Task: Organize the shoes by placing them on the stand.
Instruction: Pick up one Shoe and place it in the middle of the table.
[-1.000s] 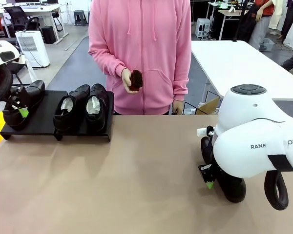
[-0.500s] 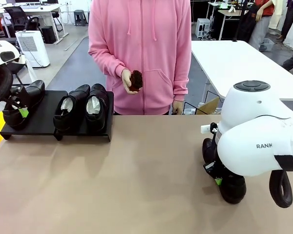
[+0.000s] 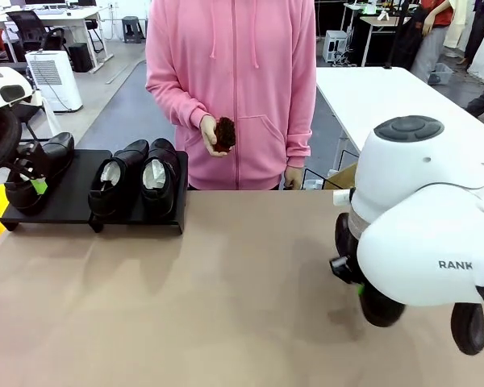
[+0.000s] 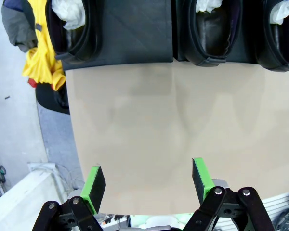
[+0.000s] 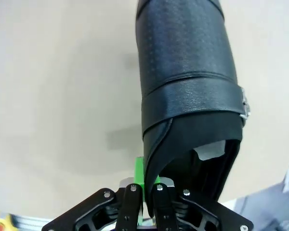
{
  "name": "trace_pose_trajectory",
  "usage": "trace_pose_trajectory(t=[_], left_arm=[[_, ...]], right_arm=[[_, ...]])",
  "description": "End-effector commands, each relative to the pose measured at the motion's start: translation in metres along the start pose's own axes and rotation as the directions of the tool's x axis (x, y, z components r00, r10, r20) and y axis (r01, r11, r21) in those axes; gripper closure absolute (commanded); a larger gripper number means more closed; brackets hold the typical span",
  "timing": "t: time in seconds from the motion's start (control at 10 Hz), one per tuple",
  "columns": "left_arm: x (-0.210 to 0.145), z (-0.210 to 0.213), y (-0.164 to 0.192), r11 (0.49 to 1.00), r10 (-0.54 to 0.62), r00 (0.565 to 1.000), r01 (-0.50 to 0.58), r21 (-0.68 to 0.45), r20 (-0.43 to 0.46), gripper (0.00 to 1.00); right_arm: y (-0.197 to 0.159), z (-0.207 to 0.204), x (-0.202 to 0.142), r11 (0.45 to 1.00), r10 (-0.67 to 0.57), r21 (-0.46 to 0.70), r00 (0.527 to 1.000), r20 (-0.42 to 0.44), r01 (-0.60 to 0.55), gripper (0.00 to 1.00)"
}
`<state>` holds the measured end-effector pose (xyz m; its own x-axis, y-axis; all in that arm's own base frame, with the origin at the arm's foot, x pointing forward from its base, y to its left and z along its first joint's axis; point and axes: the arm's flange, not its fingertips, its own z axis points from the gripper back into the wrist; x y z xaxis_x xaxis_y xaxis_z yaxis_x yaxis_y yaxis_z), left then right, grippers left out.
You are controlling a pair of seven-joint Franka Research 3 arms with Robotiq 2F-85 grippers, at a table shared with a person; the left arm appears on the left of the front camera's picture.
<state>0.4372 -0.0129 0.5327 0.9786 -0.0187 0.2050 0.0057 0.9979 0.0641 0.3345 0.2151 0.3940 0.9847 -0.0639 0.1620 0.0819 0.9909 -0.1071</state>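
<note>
Three glossy black shoes stand on the low black stand (image 3: 81, 173) at the far left: one at its left end (image 3: 40, 173), two side by side (image 3: 113, 181) (image 3: 160, 177) at its right. My left gripper (image 3: 32, 181) hangs open in front of the left shoe. In the left wrist view the same gripper (image 4: 147, 175) is over bare table, with the stand (image 4: 130, 33) and the shoes (image 4: 214, 29) beyond it. My right gripper (image 5: 145, 185) is shut on the rim of the other shoe (image 5: 188, 72), white paper inside. That shoe (image 3: 371, 274) sits partly behind my right arm.
A person in a pink hoodie (image 3: 234, 81) stands at the far side holding a small brown brush (image 3: 224, 133). Yellow cloth (image 4: 41, 53) lies off the table's left edge. The wide tan tabletop (image 3: 210, 298) between the stand and my right arm is free.
My right gripper has closed on the shoe's rim, and the right arm has shifted slightly upward with it. The left arm and the person have stayed put.
</note>
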Motion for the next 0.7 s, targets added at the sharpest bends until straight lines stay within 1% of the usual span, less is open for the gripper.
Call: trace_pose_trajectory(t=[0.0,0.1,0.2,0.4,0.5,0.6], left_arm=[[-0.002,-0.001,0.001,1.0,0.001,1.0,-0.001,-0.01,0.011,0.07],[-0.002,-0.001,0.001,1.0,0.001,1.0,-0.001,-0.01,0.011,0.07],[-0.002,-0.001,0.001,1.0,0.001,1.0,-0.001,-0.01,0.011,0.07],[-0.002,-0.001,0.001,1.0,0.001,1.0,-0.001,-0.01,0.011,0.07],[-0.002,-0.001,0.001,1.0,0.001,1.0,-0.001,-0.01,0.011,0.07],[-0.002,-0.001,0.001,1.0,0.001,1.0,-0.001,-0.01,0.011,0.07]], right_arm=[[0.057,0.047,-0.002,0.988,-0.135,0.085,0.985,0.103,0.126,1.0],[0.094,0.062,-0.01,0.98,-0.143,0.159,0.983,0.117,0.124,1.0],[0.135,0.068,-0.015,0.972,-0.127,0.213,0.985,0.114,0.101,1.0],[0.192,0.052,-0.015,0.975,-0.089,0.208,0.994,0.07,0.073,1.0],[0.214,0.039,-0.015,0.979,-0.058,0.197,0.997,0.046,0.048,1.0],[0.235,0.024,-0.017,0.981,-0.053,0.19,0.998,0.035,0.045,1.0]])
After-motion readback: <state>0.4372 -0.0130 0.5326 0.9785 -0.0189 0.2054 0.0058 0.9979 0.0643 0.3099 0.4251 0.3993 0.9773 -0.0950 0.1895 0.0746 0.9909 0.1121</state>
